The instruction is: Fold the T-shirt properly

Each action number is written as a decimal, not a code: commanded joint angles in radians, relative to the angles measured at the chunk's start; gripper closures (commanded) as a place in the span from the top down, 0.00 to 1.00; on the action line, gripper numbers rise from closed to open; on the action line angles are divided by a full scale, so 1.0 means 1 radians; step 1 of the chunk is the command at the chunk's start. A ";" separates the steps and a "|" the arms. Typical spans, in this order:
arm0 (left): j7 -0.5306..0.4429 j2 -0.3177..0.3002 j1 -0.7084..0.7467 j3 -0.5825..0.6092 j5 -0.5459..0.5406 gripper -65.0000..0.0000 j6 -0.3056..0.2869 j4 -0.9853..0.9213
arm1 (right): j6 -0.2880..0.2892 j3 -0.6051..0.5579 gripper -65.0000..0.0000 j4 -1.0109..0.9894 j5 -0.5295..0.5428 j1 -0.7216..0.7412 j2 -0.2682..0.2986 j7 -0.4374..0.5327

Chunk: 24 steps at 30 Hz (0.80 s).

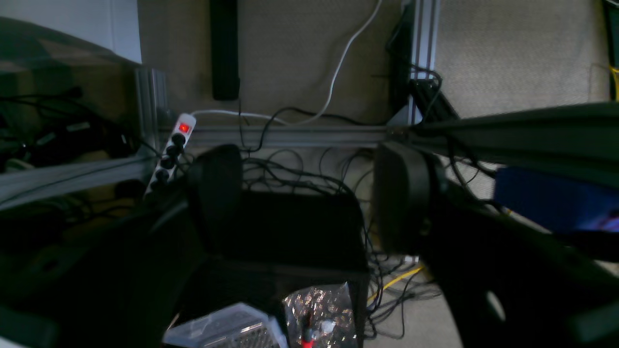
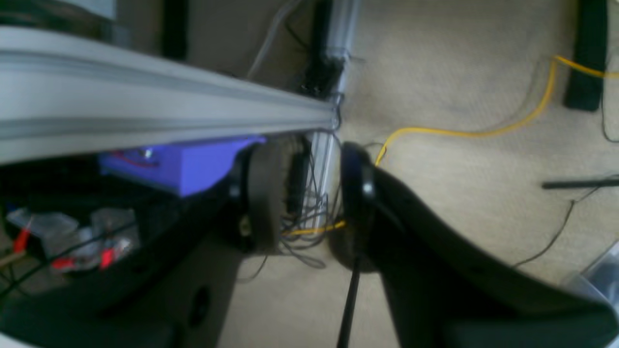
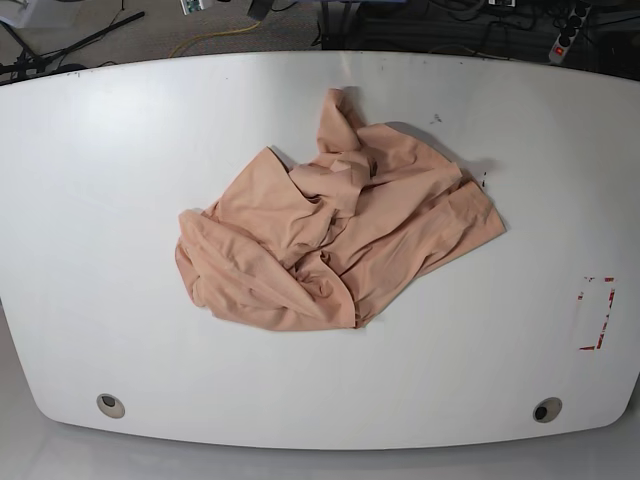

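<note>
Near the table's (image 3: 90, 200) middle: T-shirt (image 3: 330, 225) crumpled, unfolded | left tool (image 1: 309, 198) partly open, empty, off the table | right tool (image 2: 302, 203) partly open, empty | step: not begun | next: reach in, spread it flat
</note>
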 commanded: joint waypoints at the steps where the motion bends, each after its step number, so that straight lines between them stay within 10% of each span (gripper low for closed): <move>1: -0.020 0.000 0.040 -0.003 -0.005 0.60 0.000 0.054 | 0.010 0.019 0.29 0.082 0.016 -0.043 0.008 0.003; 24: -0.015 0.000 0.077 -0.064 -0.106 0.61 0.000 0.326 | 0.019 0.154 0.29 0.383 0.205 -0.001 0.008 0.000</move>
